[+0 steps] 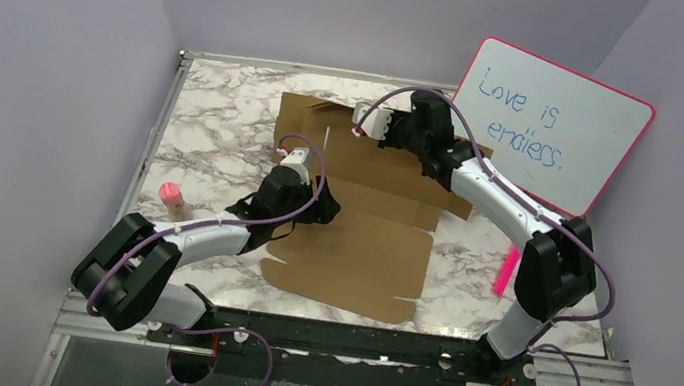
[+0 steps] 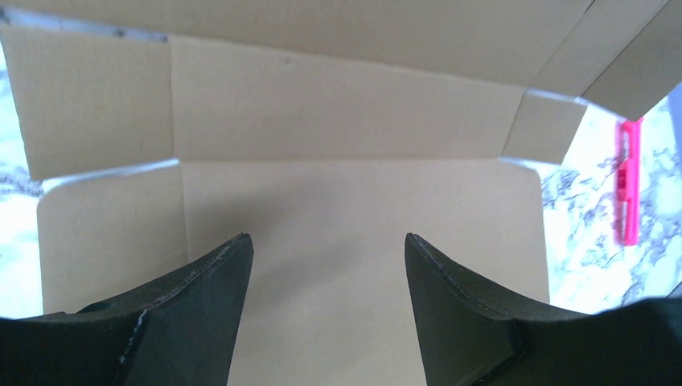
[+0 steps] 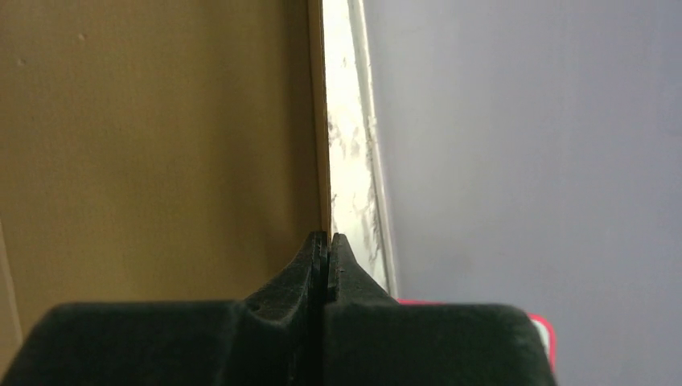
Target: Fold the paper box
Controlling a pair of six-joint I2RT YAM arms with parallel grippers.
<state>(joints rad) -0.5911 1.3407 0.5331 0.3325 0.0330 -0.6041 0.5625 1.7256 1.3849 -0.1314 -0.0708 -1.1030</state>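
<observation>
The paper box (image 1: 359,256) is a large brown cardboard sheet with flaps and slits, its near part lying flat in the middle of the marble table and its far part held raised. My left gripper (image 1: 324,209) hovers over the sheet's left middle. In the left wrist view it (image 2: 326,237) stands open with only cardboard (image 2: 338,121) below and nothing between the fingers. My right gripper (image 1: 360,120) is at the sheet's far edge. In the right wrist view it (image 3: 326,235) is shut, and the edge of the cardboard (image 3: 161,121) runs straight into the closed fingertips.
A pink-rimmed whiteboard (image 1: 553,132) with blue writing leans at the back right. A pink marker (image 1: 507,272) (image 2: 628,181) lies on the table right of the sheet. A small pink-capped bottle (image 1: 173,197) stands at the left. Lilac walls enclose the table.
</observation>
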